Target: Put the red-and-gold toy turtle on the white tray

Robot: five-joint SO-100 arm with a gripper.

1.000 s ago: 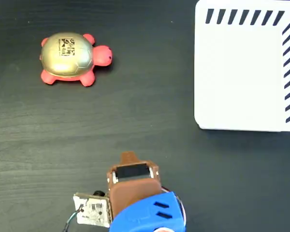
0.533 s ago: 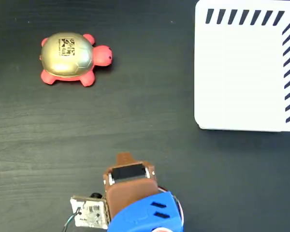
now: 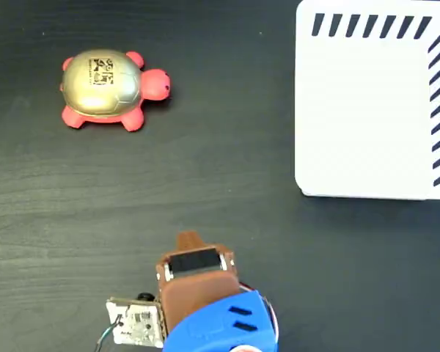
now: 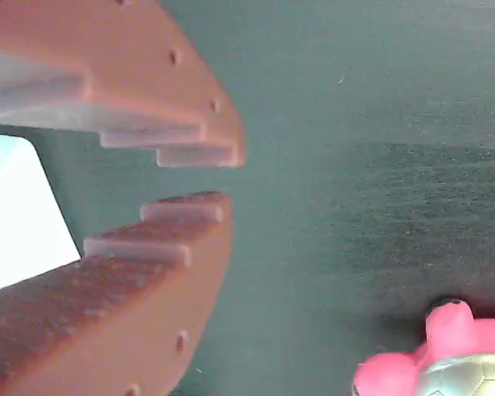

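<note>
The gripper [image 4: 219, 177] hung low near the table, jaws a little apart and holding nothing. Farther off sat the red-and-gold toy turtle [image 3: 106, 88], well apart from the white tray [image 3: 367, 110]. It looked light and squishy; squeezing its shell sides seemed best.

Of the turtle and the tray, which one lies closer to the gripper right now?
Neither clearly: in the fixed view the red-and-gold squishy toy turtle at upper left and the flat white striped tray at upper right lie similarly far from the gripper.

Turtle [image 3: 103, 88] shell glossy gold; table [image 3: 205, 183] matt, perhaps wood-grained; tray [image 3: 367, 110] smooth.
</note>
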